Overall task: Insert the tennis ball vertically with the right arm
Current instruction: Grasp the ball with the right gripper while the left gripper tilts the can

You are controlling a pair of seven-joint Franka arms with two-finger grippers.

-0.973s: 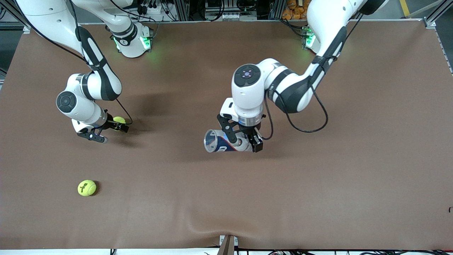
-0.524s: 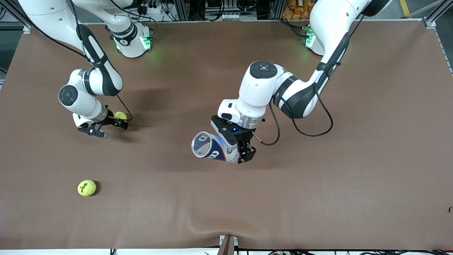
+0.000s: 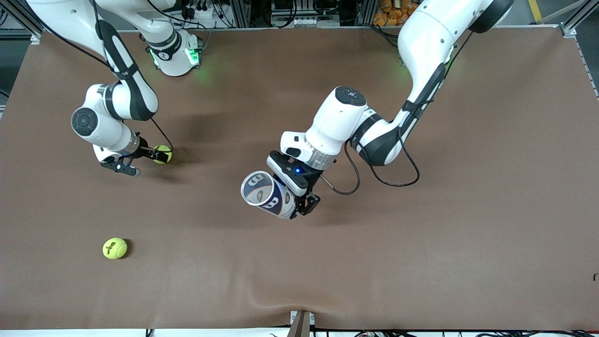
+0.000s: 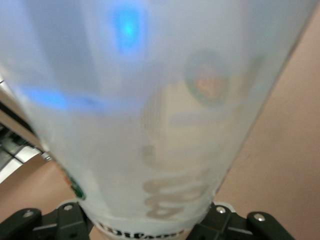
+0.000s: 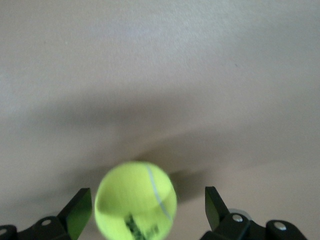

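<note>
a wide table point(image 3: 468, 243) under a matte brown cover, puckered at its nearest edge, fills the scene, with aluminium framing point(image 3: 568, 30), tangled black cables point(image 3: 196, 9) and orange packets point(image 3: 390, 11) along the farthest edge under even light.

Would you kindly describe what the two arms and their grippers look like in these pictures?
Both arms are white, rounded and jointed, with black bands at the joints and a thin black cable looping to the wrist. The right arm rises from a green-lit base and ends in the small black two-finger right gripper. The left arm carries the black left gripper, with a blue light on its mount.
</note>
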